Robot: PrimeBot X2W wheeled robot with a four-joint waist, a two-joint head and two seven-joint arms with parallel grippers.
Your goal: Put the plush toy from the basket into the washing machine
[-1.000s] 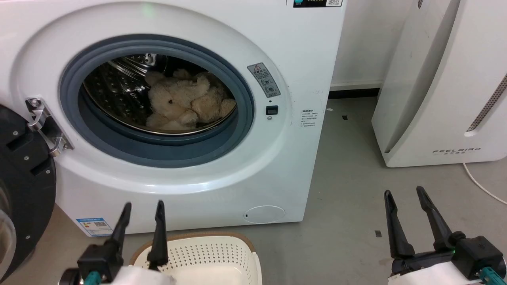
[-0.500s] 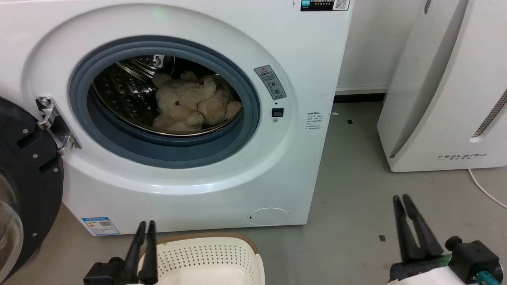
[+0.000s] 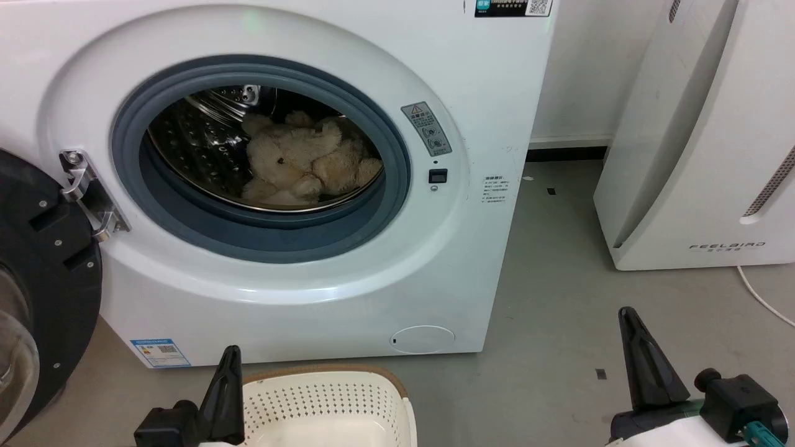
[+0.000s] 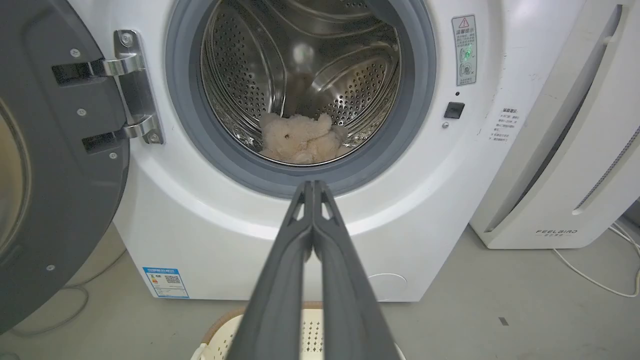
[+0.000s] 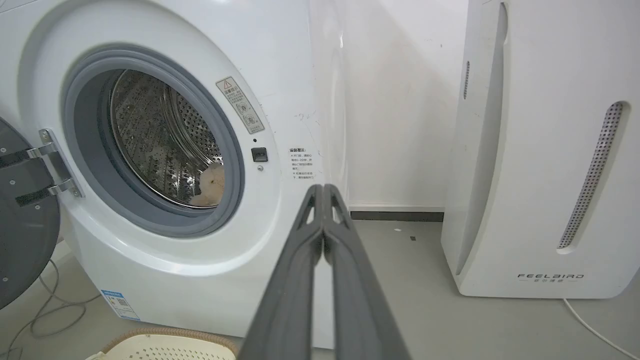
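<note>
1. The large white front-loading washing machine [image 3: 310, 298] is standing on the grey floor [image 3: 546, 310]. Its black round door [image 3: 37, 298] is hanging wide open at the machine's left side, on a bright metal hinge [image 3: 87, 192].
2. The fluffy cream-beige plush toy [image 3: 298, 164], a teddy bear with a dark eye, is lying at the bottom of the machine's shiny perforated steel drum [image 3: 186, 143], behind the grey rubber door seal [image 3: 261, 239]. Its face is pointing out toward the opening.
3. The oval cream-white perforated plastic basket [image 3: 329, 397] with brown rim trim is sitting on the floor just in front of the machine, below the door opening.
4. The left gripper [image 3: 231, 352] is hovering in front of the machine's lower panel, above the basket's left rim. Its two long dark fingers are pressing together tip to tip. In the left wrist view they are pointing at the lower edge of the door seal.
5. The right gripper [image 3: 627, 313] is hovering over the floor off the machine's right front corner, well apart from the basket. Its fingers are likewise pressing together along their length.
6. A grey warning sticker [image 3: 427, 129] is sitting on the machine's front, just right of the door seal.
7. A tall white appliance [image 3: 695, 155] with a slanted panel marked FEELBIRD is standing to the machine's right, apart from it. A thin white cable [image 3: 761, 295] is trailing across the floor beside it.
</note>
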